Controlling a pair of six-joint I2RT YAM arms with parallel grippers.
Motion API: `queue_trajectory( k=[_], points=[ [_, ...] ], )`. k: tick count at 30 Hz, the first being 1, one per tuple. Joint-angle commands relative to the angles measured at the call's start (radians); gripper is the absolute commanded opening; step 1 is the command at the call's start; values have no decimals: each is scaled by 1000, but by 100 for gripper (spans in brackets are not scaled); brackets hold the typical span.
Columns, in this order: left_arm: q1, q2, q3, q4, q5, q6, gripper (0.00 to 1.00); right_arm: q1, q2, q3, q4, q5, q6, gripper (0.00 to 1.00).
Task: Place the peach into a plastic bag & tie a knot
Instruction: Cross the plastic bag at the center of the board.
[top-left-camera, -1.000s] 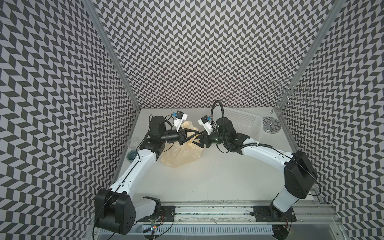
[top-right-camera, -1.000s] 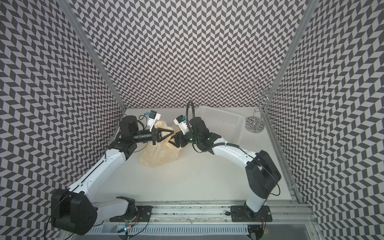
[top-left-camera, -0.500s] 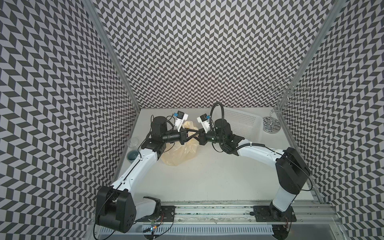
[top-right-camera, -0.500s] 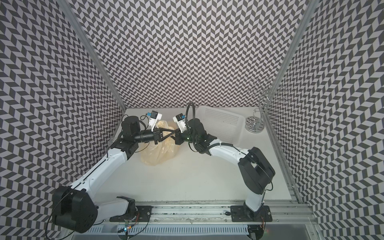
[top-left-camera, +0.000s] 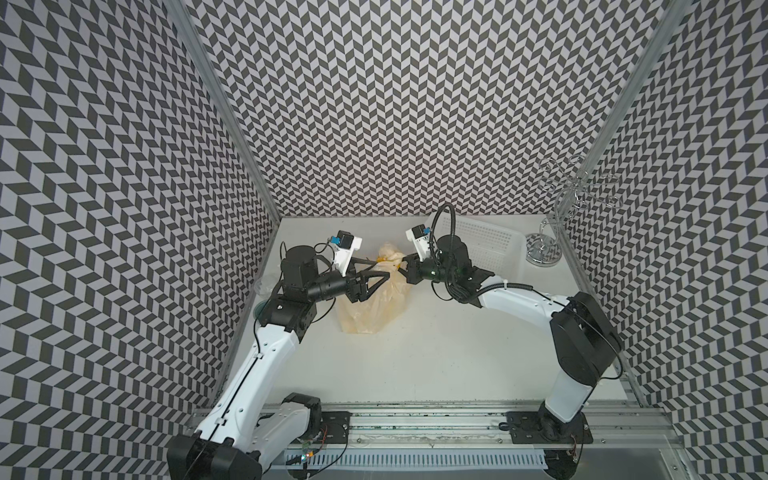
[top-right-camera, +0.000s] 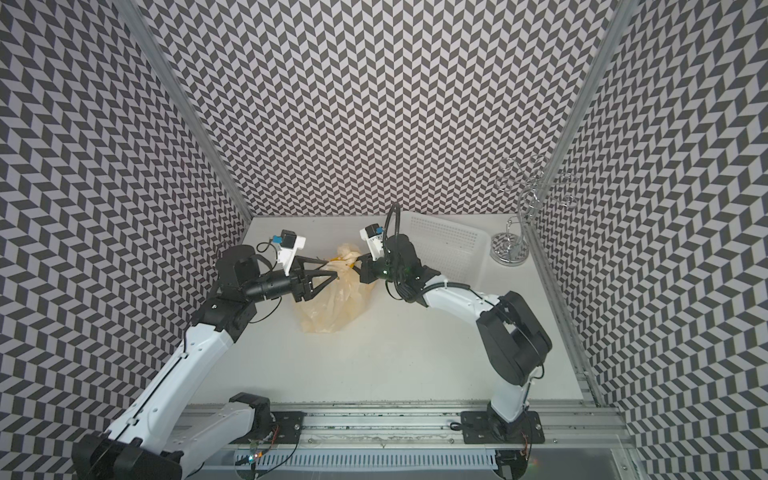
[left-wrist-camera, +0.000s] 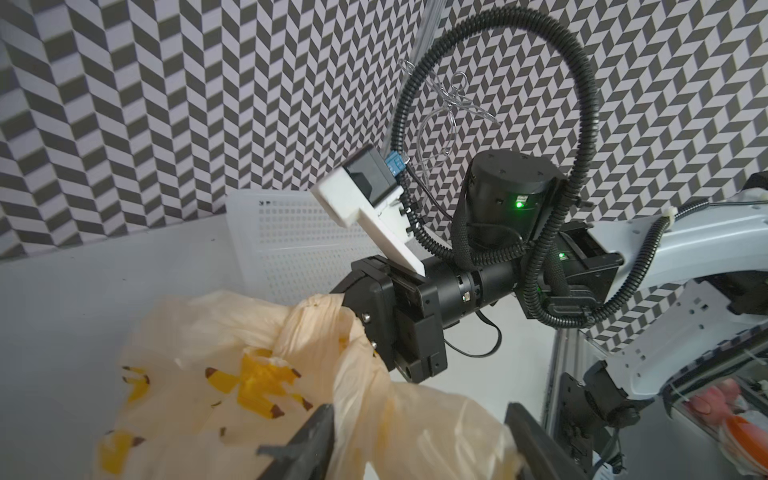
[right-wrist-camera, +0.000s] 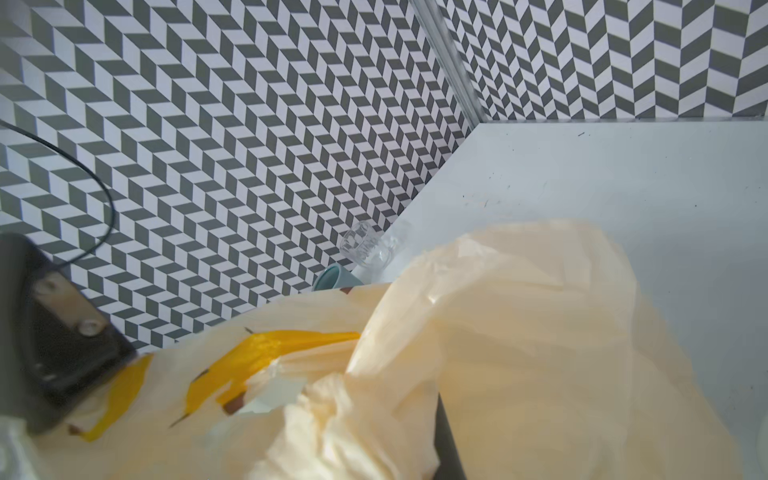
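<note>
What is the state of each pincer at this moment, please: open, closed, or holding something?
Left pincer: open, straddling the twisted part of the plastic bag, not clamping it.
Right pincer: closed, holding the bag's bunched handle strips.

Left claw opened; right claw clamped onto the plastic bag.

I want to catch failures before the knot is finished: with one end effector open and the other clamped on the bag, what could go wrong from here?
1. Only the right end effector grips the knot. The left end effector is open around a strip, so a pull might drag the whole plastic bag instead of tightening.
2. The twist looks loose and could unwind.
3. The thin film may tear at the clamp.
</note>
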Motion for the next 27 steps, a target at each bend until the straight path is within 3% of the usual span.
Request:
queue_trajectory(
  k=[1,7,10,12,14,16,20,24,27],
  points=[
    [1,-33,-35,-23,-129,80,69,-10,-66,-12,-27,5,-68,0],
    [2,-43,-66,3,-164,76,72,-20,-71,-9,-61,13,-118,0],
    [-9,-21,-158,200,-9,-73,71,-23,-49,2,-64,1,-190,0],
    [-101,16,-252,338,37,-170,67,-24,-43,-5,-27,-20,-226,0],
    [-229,39,-291,353,-23,-151,66,-29,-44,-16,18,-54,-238,0],
    [-278,53,-334,385,-47,-174,65,-35,-44,-7,19,-104,-262,0],
    [-283,43,-380,464,-68,-217,66,-38,-67,-46,37,-258,-321,0],
    [-283,16,-323,405,-57,-197,68,-63,-157,-233,214,-419,-336,0],
    [-283,-40,-353,404,26,-230,69,-76,-192,-317,349,-415,-316,0]
  ],
)
